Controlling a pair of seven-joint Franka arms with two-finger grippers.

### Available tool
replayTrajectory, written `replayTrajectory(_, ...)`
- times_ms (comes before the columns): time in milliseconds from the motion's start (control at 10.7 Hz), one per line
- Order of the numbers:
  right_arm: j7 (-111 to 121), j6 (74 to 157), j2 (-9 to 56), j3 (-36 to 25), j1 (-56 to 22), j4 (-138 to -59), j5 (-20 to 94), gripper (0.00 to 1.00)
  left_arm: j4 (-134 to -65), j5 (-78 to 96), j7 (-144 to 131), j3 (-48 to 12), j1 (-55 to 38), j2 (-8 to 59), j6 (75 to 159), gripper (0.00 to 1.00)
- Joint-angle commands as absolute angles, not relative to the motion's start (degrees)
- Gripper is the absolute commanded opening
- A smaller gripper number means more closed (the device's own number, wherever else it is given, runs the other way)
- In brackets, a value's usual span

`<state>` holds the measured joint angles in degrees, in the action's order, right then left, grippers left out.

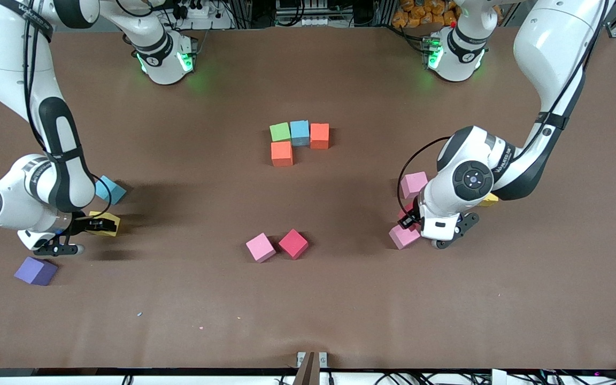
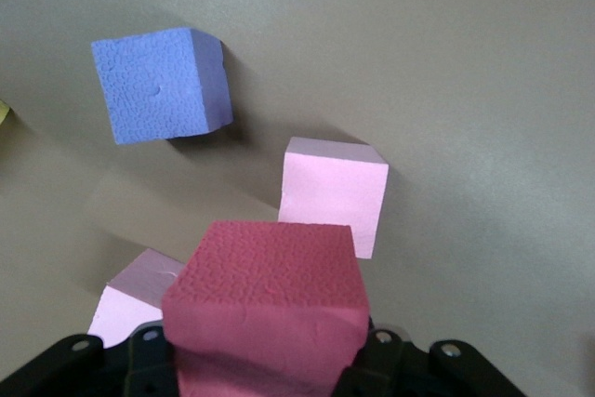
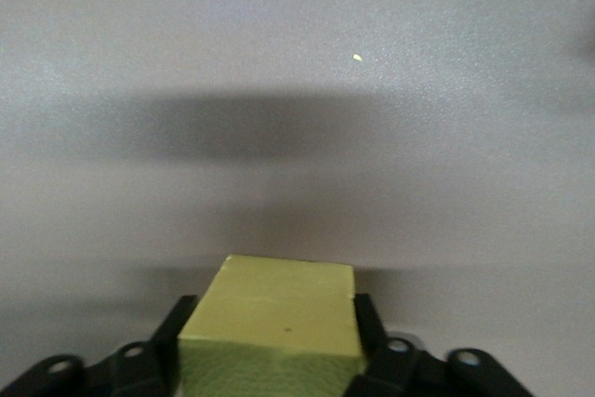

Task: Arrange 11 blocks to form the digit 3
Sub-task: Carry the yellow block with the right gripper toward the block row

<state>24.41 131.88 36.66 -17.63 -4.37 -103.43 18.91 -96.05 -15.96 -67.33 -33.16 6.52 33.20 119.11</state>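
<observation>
Four blocks already sit together mid-table as the start of the digit 3 [image 1: 298,141]: a green block [image 1: 279,131], a blue block [image 1: 299,132] and an orange block [image 1: 319,135] in a row, with a second orange block [image 1: 281,153] just in front of the green one, nearer the front camera. That looks like the top bar plus the first link.

Both arms are collecting more. The left gripper [image 2: 270,360] is clenched on a red block [image 2: 270,309], held above the table at the left arm's end; below it lie two pink blocks [image 2: 333,194] and a purple-blue block [image 2: 160,84] (that one is hidden by the arm in the front view). The right gripper [image 3: 270,346] has its fingers on either side of a yellow block [image 3: 271,318], closing on it, at the right arm's end, between a light blue block [image 1: 110,189] and a purple block [image 1: 36,270].

A pink block [image 1: 260,247] and a red cube [image 1: 293,243] wait a small gap apart, nearer the front camera than the figure. The loose cubes are spread apart, which I judge leaves the fingers room.
</observation>
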Motion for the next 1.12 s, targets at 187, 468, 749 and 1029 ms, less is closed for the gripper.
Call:
replayTrajectory(187,25.05,131.49,36.65,-18.19,-5.36,-103.10,19.78,0.28,-95.80,-14.77,-65.30,-33.49,7.47,32.78,116.98,0.00)
replayTrajectory(468,21.81,129.65,32.89,-17.58,-10.17,-103.53,19.60,0.24,-95.80,-15.03,-65.30,-33.49,7.38,32.78,116.81,0.00)
replayTrajectory(749,15.85,123.42,27.79,-17.67,-17.99,-103.62,19.25,0.25,-95.80,-14.94,-65.39,-33.49,7.30,32.78,116.72,0.00)
replayTrajectory(1029,7.34,119.71,24.36,-17.84,-27.21,-104.67,19.07,0.26,-95.89,-14.94,-65.30,-33.40,7.29,32.87,116.72,0.00)
